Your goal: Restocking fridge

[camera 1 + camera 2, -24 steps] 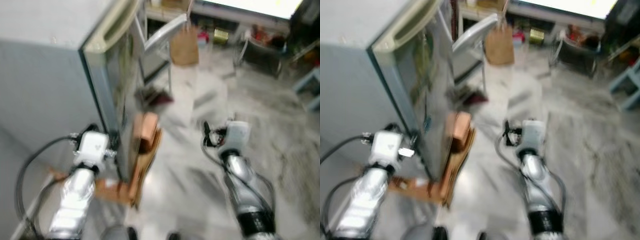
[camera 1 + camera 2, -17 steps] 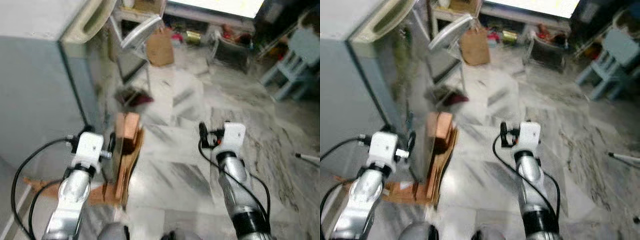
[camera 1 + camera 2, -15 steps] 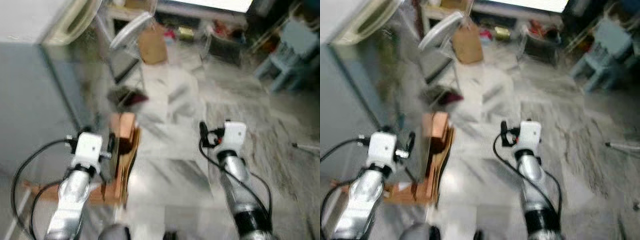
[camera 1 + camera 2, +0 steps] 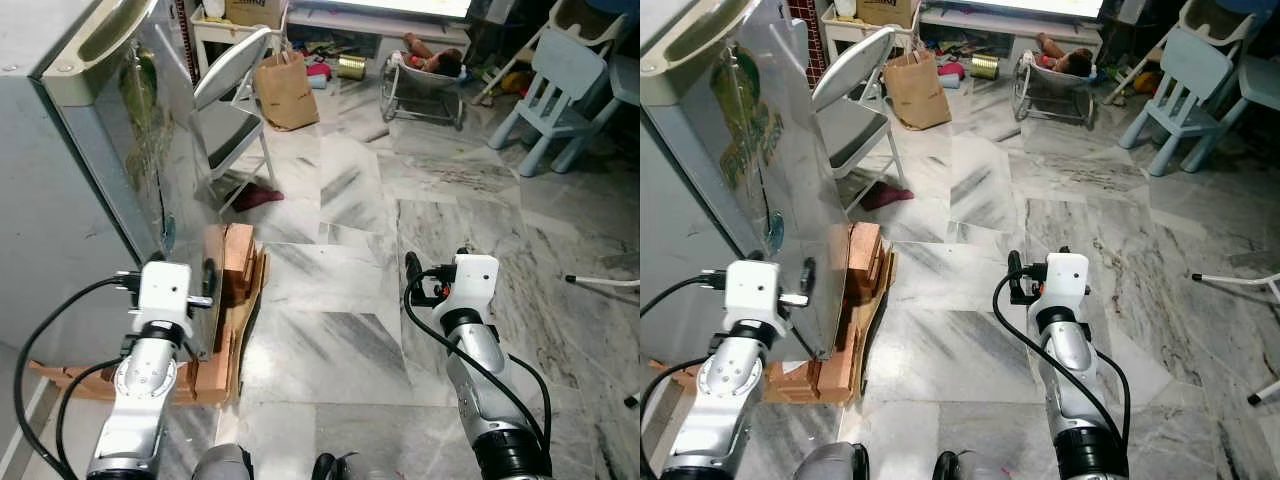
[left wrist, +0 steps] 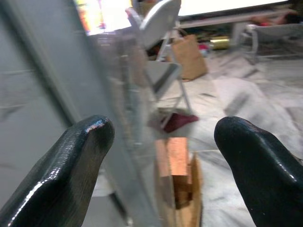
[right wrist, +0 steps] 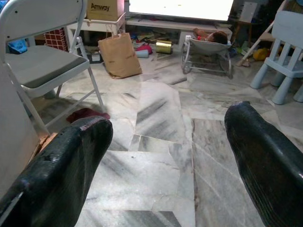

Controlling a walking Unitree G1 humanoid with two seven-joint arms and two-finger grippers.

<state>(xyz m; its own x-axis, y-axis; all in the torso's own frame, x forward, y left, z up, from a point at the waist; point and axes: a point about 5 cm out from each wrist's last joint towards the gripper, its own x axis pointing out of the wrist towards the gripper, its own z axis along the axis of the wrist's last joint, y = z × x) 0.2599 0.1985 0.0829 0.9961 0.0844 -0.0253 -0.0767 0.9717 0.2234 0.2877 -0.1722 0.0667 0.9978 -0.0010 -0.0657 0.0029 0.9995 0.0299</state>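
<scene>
Facing fridge (image 4: pixel 70 190) side, top cut off; left gripper (image 5: pixel 161 156) and right gripper (image 6: pixel 165 156) both spread wide, empty; cardboard (image 4: pixel 235 300) partly hidden at fridge base.

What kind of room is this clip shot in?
Most likely a lived-in home, a living area with a child: a fridge stands on marble floor, with a folding chair, a baby bouncer and a small blue child's chair.

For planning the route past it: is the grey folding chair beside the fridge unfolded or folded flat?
Unfolded. The folding chair stands on its legs with the seat level and backrest up, next to the fridge.
</scene>
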